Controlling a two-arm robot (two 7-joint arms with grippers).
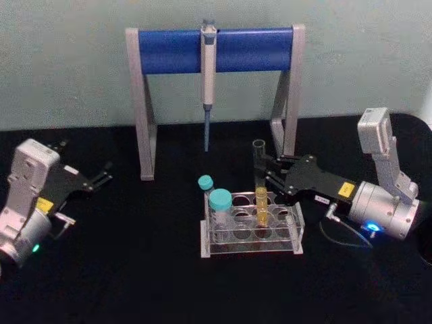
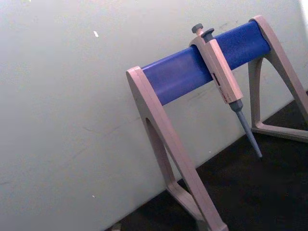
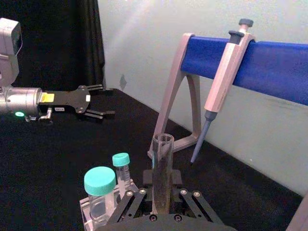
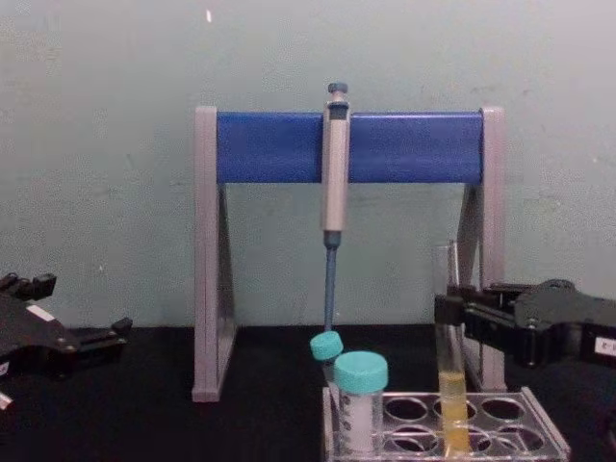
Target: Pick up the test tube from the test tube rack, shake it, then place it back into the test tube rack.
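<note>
The test tube (image 1: 260, 196) stands upright in a back-row hole of the rack (image 1: 295, 233), its long axis vertical, open mouth up, yellow liquid low. The right pincer (image 1: 268, 170) reaches in level from the robot's right and seems pinched on the glass above the liquid, so the release should come next. The left pincer (image 3: 106, 101) sits spread, well apart, at the left of the counter (image 1: 135, 270).

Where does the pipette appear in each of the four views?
Head: pipette top centre, hanging upright from the blue bar.
Left wrist: pipette slanting across the bar.
Right wrist: pipette slanting, beside the stand's leg.
Chest: pipette centre, upright.
Shared landmark: the blue bar.
</note>
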